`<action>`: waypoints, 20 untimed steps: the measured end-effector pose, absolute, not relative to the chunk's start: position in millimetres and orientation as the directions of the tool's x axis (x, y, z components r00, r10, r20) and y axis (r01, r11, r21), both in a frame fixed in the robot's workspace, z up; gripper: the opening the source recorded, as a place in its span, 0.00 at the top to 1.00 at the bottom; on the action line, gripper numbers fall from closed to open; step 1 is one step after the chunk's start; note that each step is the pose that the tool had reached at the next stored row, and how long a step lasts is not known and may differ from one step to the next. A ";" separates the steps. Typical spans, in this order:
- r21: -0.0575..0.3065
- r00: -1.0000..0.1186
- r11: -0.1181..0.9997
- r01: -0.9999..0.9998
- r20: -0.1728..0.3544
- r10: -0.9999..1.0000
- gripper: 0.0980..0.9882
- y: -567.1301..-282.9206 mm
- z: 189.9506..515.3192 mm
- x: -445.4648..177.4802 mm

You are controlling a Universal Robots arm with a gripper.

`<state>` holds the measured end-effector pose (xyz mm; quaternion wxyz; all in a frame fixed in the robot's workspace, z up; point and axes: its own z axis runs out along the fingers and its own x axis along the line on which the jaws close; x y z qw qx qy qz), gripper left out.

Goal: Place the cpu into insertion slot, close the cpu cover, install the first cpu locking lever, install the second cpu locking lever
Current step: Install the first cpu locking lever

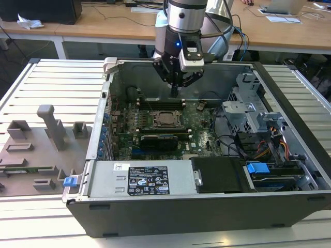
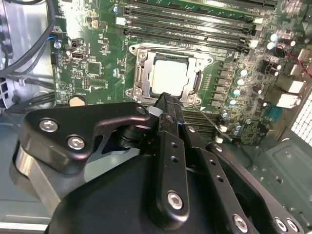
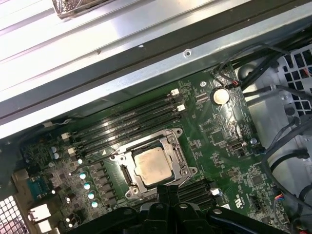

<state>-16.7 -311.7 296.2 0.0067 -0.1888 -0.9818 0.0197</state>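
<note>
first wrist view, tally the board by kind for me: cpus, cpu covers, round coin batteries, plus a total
cpu: 1
cpu cover: 1
coin battery: 1
total: 3

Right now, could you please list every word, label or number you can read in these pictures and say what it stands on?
None can be read for certain.
Black label on the grey power supply housing: print too small.
White sticker beside it: too small.
White markings on the motherboard: blurred.
The cpu top: no legible marking.
</note>
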 end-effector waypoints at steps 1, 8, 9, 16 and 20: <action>-0.041 -0.932 0.931 0.362 0.006 0.362 0.99 -311.7 296.2 -16.7; -0.041 -0.949 0.948 0.315 0.006 0.316 0.99 -311.7 296.2 -16.7; -0.041 -0.953 0.952 0.302 0.006 0.303 0.99 -311.7 296.2 -16.7; -0.041 -0.969 0.968 0.248 0.006 0.248 0.99 -311.7 296.2 -16.7; -0.041 -0.975 0.974 0.221 0.006 0.222 0.99 -311.7 296.2 -16.7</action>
